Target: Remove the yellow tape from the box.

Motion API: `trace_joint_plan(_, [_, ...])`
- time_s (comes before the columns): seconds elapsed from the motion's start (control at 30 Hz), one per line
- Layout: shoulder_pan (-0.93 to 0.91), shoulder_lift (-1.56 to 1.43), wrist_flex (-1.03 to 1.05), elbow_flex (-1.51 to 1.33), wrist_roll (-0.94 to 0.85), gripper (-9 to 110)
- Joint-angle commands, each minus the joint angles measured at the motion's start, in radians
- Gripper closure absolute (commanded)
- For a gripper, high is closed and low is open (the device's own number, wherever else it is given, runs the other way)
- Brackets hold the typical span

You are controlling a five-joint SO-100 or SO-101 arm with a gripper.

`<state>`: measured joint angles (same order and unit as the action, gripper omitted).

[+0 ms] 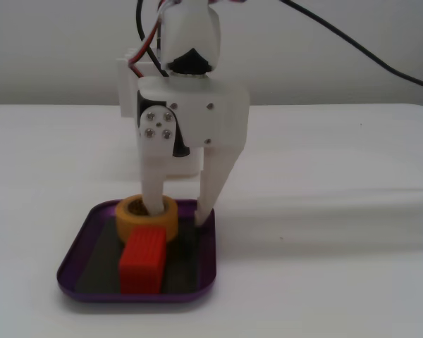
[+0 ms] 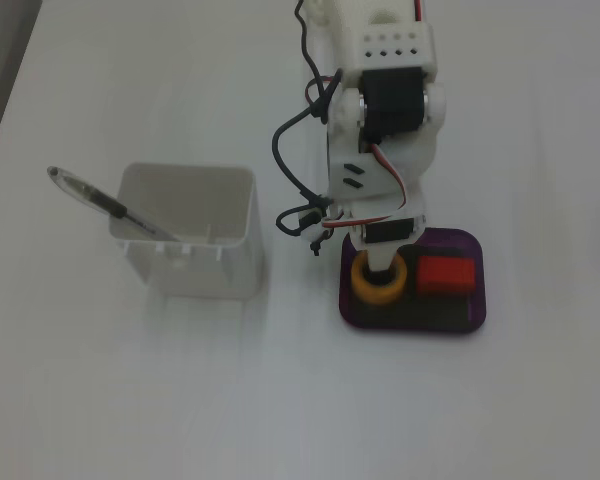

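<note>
The yellow tape (image 1: 138, 224) lies flat in the middle of the far side of the purple box (image 1: 81, 264) in a fixed view. My gripper (image 1: 178, 211) reaches down into the box with its jaws apart. The thin finger (image 1: 154, 193) stands inside the tape's hollow centre, and the wide finger (image 1: 210, 186) stands outside the ring by the box's rim, with a gap to the tape. From above, the tape (image 2: 364, 284) sits at the left of the box (image 2: 416, 326), and the gripper (image 2: 380, 256) is mostly hidden under the wrist.
A red ribbed block (image 1: 142, 262) lies in the box just in front of the tape, and from above the red block (image 2: 446, 275) is to the tape's right. A tall white container (image 2: 190, 240) with a pen (image 2: 95, 198) stands left of the box.
</note>
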<state>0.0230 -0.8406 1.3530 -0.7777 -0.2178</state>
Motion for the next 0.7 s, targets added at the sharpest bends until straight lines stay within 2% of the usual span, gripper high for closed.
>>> trace_joint_plan(0.0, [0.0, -0.009, -0.009, 0.029, 0.005, 102])
trace_joint_plan(0.2, [0.005, -0.014, 0.008, 0.08, 0.006, 102])
trace_joint_plan(0.47, [0.006, -0.012, 0.31, 0.588, 0.008, 102])
trace_joint_plan(0.57, [0.005, -0.023, 0.359, 0.729, 0.011, 102])
trace_joint_plan(0.67, [-0.003, -0.077, 0.359, 0.638, 0.011, 102])
